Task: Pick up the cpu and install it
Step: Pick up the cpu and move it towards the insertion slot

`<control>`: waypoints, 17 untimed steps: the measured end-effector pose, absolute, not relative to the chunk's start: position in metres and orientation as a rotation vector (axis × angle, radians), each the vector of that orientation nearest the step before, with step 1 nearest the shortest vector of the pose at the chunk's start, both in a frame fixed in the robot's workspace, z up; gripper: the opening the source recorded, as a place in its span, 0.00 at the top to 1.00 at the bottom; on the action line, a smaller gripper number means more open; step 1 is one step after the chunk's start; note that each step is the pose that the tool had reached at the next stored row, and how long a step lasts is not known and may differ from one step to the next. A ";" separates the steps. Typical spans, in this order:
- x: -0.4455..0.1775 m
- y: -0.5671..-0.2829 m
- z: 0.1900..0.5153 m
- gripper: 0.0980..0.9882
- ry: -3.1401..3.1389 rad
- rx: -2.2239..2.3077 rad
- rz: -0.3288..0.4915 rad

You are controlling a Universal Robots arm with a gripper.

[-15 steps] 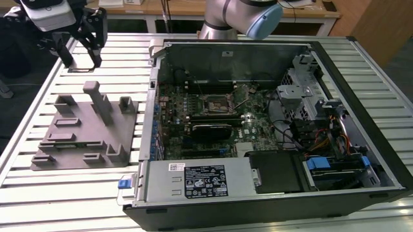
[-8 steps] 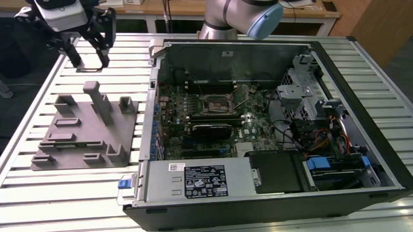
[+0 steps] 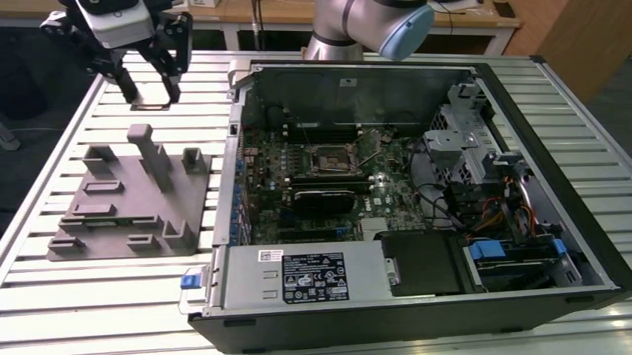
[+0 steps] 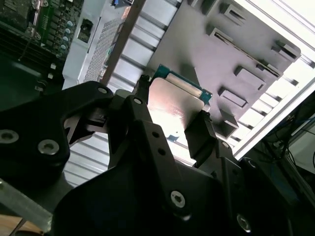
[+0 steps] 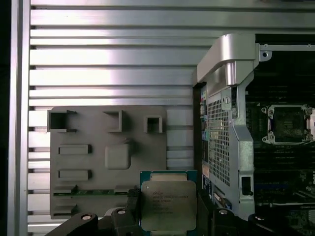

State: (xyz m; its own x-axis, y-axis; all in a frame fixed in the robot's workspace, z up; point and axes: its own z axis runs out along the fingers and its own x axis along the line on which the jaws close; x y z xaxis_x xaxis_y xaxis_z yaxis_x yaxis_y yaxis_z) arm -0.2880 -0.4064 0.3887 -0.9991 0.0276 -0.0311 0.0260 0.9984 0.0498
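- cpu (image 5: 169, 205): 1, clamped between the jaws.
- Jaws: 1 pair.
- Grey fixture (image 3: 133, 196): 1, near the jaws.
- Slatted desk (image 3: 99, 296): 1, under the jaws.
- Open computer case (image 3: 415, 185): 1, beside the jaws.
- Black socket (image 3: 329, 157): 1, well apart from the jaws.

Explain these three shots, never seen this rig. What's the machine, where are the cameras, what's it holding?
The machine is one silver robot arm ending in a black claw. The exterior view comes from a camera off the arm. Both wrist views come from cameras riding on the arm near the claw. On the slatted metal table rest a grey moulded fixture and an open black computer case, with a black square socket exposed inside it. The claw is shut on the cpu, a small flat square chip with a pale silver metal top, close to the fixture.
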 end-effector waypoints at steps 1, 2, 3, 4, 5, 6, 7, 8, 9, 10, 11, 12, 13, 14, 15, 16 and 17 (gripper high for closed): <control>-0.286 -0.406 0.389 0.50 3.109 0.042 0.077; -0.284 -0.406 0.389 0.50 3.109 0.042 0.077; -0.282 -0.406 0.389 0.50 3.109 0.042 0.077; -0.280 -0.406 0.389 0.50 3.108 0.042 0.077; -0.278 -0.406 0.389 0.50 3.109 0.042 0.077; -0.276 -0.406 0.389 0.50 3.109 0.042 0.077; -0.274 -0.406 0.389 0.50 3.109 0.042 0.077; -0.272 -0.406 0.389 0.50 3.109 0.042 0.077; -0.270 -0.406 0.389 0.50 3.109 0.042 0.077; -0.268 -0.406 0.389 0.50 3.109 0.042 0.077; -0.266 -0.406 0.389 0.50 3.109 0.042 0.077; -0.264 -0.406 0.389 0.50 3.109 0.042 0.077; -0.262 -0.406 0.389 0.50 3.109 0.042 0.077; -0.259 -0.406 0.389 0.50 3.109 0.042 0.077; -0.257 -0.406 0.389 0.50 3.109 0.042 0.077; -0.254 -0.406 0.389 0.50 3.109 0.042 0.077; -0.252 -0.406 0.389 0.50 3.109 0.042 0.077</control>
State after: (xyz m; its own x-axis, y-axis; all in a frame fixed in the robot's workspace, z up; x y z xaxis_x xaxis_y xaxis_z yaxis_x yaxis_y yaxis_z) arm -0.2520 -0.4062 0.3887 -0.9991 0.0275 -0.0311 0.0259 0.9984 0.0498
